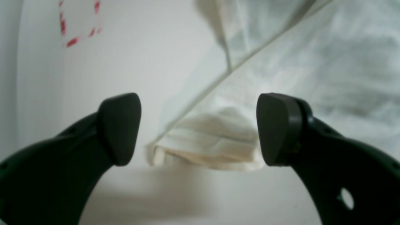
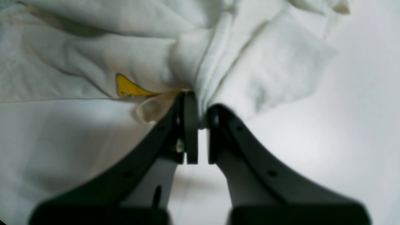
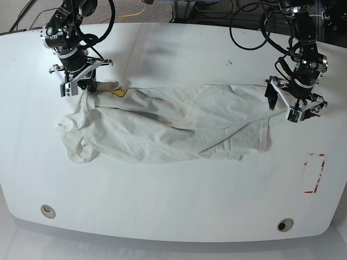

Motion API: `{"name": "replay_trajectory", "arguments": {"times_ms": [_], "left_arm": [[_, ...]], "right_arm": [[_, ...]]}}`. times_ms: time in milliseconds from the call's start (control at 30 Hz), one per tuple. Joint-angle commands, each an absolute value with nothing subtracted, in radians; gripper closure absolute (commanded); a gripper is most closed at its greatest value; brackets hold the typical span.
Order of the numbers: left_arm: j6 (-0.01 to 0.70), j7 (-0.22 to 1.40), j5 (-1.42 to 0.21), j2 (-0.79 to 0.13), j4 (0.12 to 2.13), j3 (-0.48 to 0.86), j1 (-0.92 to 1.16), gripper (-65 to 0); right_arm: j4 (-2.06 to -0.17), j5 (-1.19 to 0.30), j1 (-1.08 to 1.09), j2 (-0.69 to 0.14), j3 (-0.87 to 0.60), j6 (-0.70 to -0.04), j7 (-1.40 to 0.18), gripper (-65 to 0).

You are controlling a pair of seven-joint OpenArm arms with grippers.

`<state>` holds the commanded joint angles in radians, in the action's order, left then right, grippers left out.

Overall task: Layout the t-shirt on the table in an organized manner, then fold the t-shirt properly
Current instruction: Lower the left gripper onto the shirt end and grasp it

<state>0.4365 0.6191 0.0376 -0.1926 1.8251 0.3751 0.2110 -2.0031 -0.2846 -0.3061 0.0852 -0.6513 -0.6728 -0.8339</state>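
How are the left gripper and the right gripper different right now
The left gripper is open, its fingers wide apart and holding nothing; the right gripper is shut on a bunch of the t-shirt. The left gripper hovers by a bunched corner of the shirt, while the right one pinches cloth beside the yellow graphic. Both are dark and sit at opposite ends of the shirt.

One t-shirt (image 3: 162, 130) on one table (image 3: 173, 195). Two grippers: left (image 3: 295, 105), right (image 3: 76, 86). Two grommet holes (image 3: 47, 210), one red mark (image 3: 314, 173).
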Motion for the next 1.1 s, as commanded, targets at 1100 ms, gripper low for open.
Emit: {"name": "replay_trajectory", "arguments": {"times_ms": [1100], "left_arm": [[0.435,0.762,-0.398,-0.217,1.727,0.608,0.143,-54.7]], "right_arm": [[-1.991,-0.283,-0.306,0.084,-0.618,-0.674,-0.834,0.0]]}}
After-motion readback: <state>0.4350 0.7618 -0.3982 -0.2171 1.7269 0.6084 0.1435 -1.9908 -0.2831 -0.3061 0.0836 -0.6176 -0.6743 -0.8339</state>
